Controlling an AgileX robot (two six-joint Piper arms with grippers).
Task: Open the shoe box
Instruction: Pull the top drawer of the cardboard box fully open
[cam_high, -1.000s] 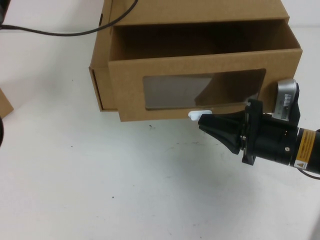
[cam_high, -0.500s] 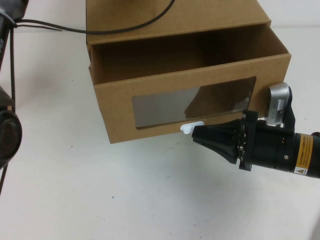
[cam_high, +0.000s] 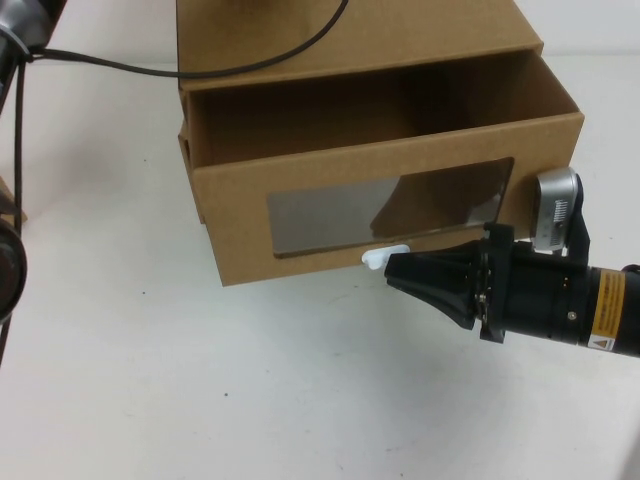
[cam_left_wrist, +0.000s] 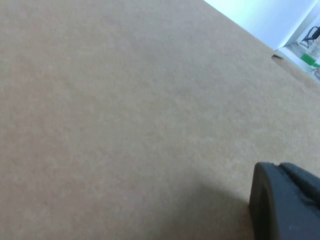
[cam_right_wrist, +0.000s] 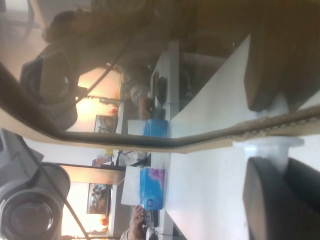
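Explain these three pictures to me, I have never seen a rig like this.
This is a two-armed table robot. One picture looks down from a raised camera; the other two come from cameras on the wrists. On the white table sits a cardboard shoe box, its windowed drawer partly pulled out. The right gripper, on the black arm, is shut on the drawer's white tab. The left gripper lies close against plain cardboard, seen only in its wrist view.
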